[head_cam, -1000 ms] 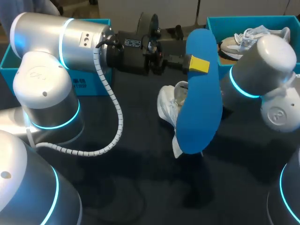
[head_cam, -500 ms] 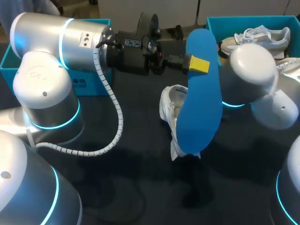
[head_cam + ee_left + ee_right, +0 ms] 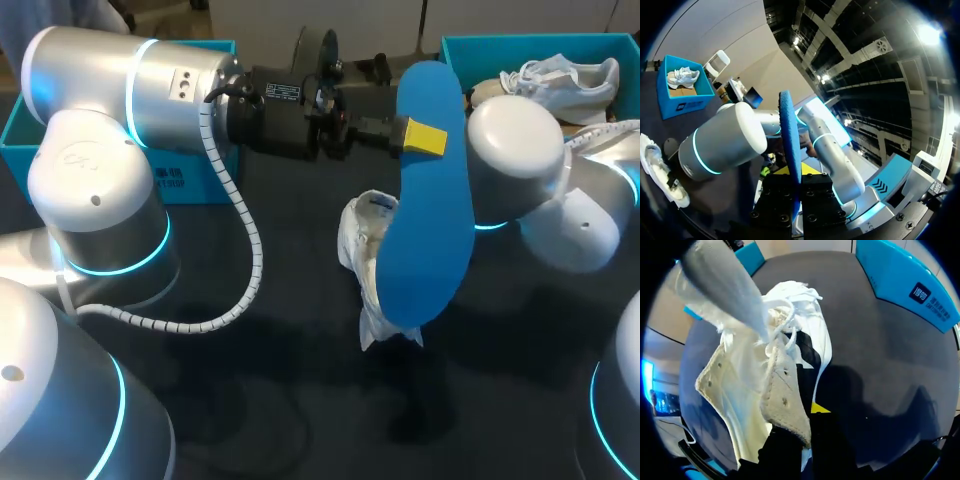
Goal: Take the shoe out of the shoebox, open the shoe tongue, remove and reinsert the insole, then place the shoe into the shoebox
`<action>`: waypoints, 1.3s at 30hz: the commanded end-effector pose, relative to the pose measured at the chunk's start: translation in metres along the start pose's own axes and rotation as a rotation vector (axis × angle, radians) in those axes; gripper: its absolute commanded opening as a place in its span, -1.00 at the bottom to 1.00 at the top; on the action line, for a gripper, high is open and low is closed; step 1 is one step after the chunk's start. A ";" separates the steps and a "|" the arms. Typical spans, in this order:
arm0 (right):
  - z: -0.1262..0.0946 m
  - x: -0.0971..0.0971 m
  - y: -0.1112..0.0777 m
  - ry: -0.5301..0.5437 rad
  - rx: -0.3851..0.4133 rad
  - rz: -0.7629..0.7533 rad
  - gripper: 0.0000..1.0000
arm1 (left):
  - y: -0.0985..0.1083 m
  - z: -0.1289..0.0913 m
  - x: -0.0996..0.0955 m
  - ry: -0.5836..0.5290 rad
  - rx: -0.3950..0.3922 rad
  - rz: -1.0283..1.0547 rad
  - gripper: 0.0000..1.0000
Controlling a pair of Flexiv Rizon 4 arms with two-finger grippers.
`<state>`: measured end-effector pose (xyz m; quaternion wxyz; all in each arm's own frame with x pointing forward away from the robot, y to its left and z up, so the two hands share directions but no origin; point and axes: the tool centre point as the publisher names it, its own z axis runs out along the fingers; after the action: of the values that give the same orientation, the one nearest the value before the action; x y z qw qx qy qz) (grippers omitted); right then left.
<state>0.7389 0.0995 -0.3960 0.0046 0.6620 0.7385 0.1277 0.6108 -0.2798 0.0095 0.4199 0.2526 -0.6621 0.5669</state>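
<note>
Since a second ago my right arm has swung its elbow further over the counter [image 3: 280, 400], and the white shoe [image 3: 362, 240] has turned with it and shifted a little toward the near edge; my left arm and the blue insole [image 3: 425, 230] have stayed put.

My left gripper [image 3: 420, 137] is pinching the insole, which is held flat above the middle of the counter. It covers most of the shoe from overhead, as well as my right gripper [image 3: 805, 422]. From the right wrist, that gripper is clamped on the shoe's upper by the eyelets. Only one yellow tip shows under the fabric, and loose laces and the tongue hide the rest.

Small white print sits on the side of the blue box [image 3: 195, 175] at the far left corner, and a white label on my left wrist housing [image 3: 283, 92]; neither is legible. The shoebox [image 3: 470, 48] at the far right corner holds a second white shoe [image 3: 560, 75], partly behind my right arm.
</note>
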 end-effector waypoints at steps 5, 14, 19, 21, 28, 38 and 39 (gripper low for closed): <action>0.000 0.007 0.001 0.032 0.014 0.056 1.00 | 0.002 0.000 -0.001 0.000 0.003 0.000 -1.00; -0.043 0.013 -0.005 0.137 0.018 0.129 1.00 | 0.002 0.000 -0.001 0.000 0.003 0.000 -1.00; -0.071 0.018 -0.005 0.184 0.018 0.118 1.00 | 0.002 0.000 -0.001 0.000 0.003 0.000 -1.00; -0.082 0.021 -0.004 0.215 0.012 0.106 1.00 | 0.002 0.000 -0.001 0.000 0.003 0.000 -1.00; -0.109 0.031 0.003 0.398 0.025 0.095 1.00 | 0.002 0.000 -0.001 0.000 0.003 0.000 -1.00; -0.127 0.038 0.010 0.555 -0.023 0.036 1.00 | 0.002 0.000 -0.001 0.000 0.003 0.000 -1.00; -0.127 0.038 0.010 0.555 -0.023 0.036 1.00 | 0.002 0.000 -0.001 0.000 0.003 0.000 -1.00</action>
<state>0.7276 0.1205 -0.2635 -0.1733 0.6235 0.7052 0.2897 0.6108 -0.2798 0.0095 0.4199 0.2525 -0.6622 0.5669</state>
